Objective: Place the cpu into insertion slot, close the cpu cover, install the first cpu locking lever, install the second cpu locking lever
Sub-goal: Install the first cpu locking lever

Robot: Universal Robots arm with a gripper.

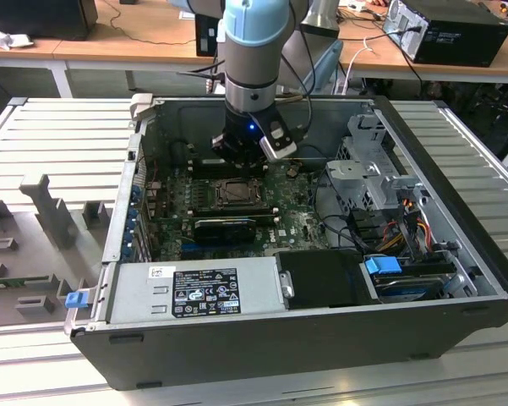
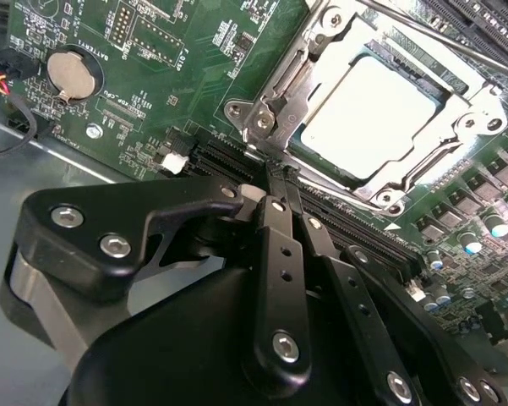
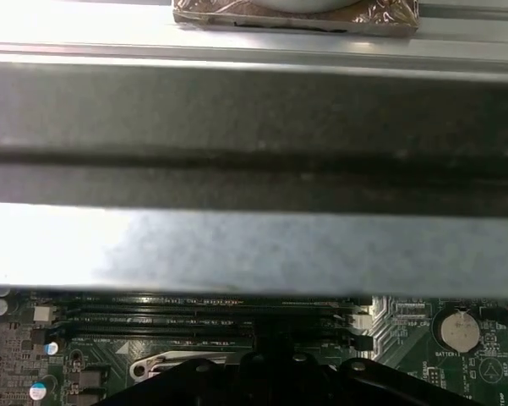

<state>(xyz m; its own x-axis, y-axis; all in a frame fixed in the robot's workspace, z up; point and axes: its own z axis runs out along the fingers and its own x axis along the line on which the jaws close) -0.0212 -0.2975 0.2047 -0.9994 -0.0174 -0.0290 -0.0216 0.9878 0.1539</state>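
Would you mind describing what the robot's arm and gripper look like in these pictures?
In the exterior view, the arm has a silvery-grey round body with a pale blue cap, and black cables run alongside it. A small blue light glows at the wrist above the black gripper. In the second wrist view, the gripper is matte black, built of flat linkage bars joined by silver screws.

Some print is legible: the white label [image 1: 204, 292] on the power supply housing [image 1: 254, 288] cannot be made out, but the white silkscreen on the motherboard [image 2: 177, 76] reads 'BATTERY' beside the coin cell.
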